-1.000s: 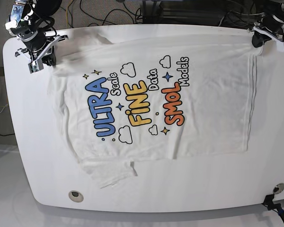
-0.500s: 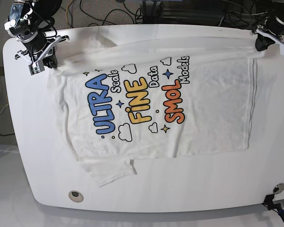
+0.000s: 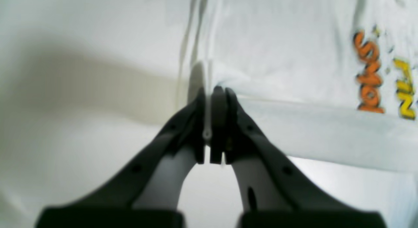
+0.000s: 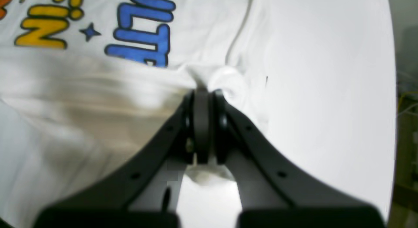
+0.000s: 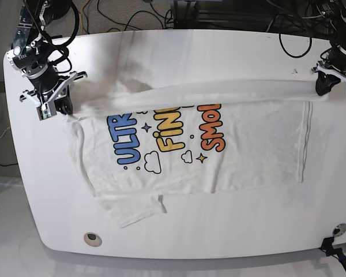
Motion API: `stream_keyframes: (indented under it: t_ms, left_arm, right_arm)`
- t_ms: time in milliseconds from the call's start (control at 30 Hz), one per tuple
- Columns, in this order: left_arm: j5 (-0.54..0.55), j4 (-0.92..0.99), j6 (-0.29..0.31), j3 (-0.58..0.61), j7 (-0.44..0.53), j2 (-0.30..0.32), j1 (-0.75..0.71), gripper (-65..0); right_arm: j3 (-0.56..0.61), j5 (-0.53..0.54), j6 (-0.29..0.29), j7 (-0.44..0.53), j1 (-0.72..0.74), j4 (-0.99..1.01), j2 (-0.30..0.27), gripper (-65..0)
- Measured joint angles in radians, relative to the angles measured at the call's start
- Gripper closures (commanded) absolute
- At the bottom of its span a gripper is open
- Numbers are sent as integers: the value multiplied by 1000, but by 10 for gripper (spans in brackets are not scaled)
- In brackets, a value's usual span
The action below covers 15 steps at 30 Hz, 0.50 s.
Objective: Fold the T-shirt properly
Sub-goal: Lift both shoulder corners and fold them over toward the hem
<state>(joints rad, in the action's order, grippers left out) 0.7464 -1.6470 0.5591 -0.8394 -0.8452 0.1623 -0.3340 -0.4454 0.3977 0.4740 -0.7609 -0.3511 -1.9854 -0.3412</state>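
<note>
— Now, item one: what do your claws hold?
— My left gripper [image 5: 326, 82] and right gripper [image 5: 53, 104], both clamped on the T-shirt [image 5: 242, 141], far edge lifted over the table [image 5: 179, 228].
— Step?
— First lengthwise fold; next, carry both corners evenly toward the near edge.
— Lie?
— Long axis across the table, hem toward my left

Your base view looks straight down from high above, taking in the whole white table [image 5: 179, 231] and both arms at its far corners. Each wrist view sits close behind its own jaws, looking forward and down along them at the T-shirt [image 5: 248, 144] nearby. You see the orange and yellow print in both wrist views and in the base view.
</note>
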Motion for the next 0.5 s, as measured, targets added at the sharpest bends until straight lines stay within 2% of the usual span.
stream_keyframes:
  t_ms: [333, 500]
  left_arm:
    - [-136, 175, -23, 145, 7, 41, 182, 0]
    - [-130, 202, -16, 163, 13, 40, 238, 0]
  right_arm:
    - [92, -35, -6, -8, 204, 240, -33, 0]
    - [74, -20, -1, -9, 228, 269, -27, 0]
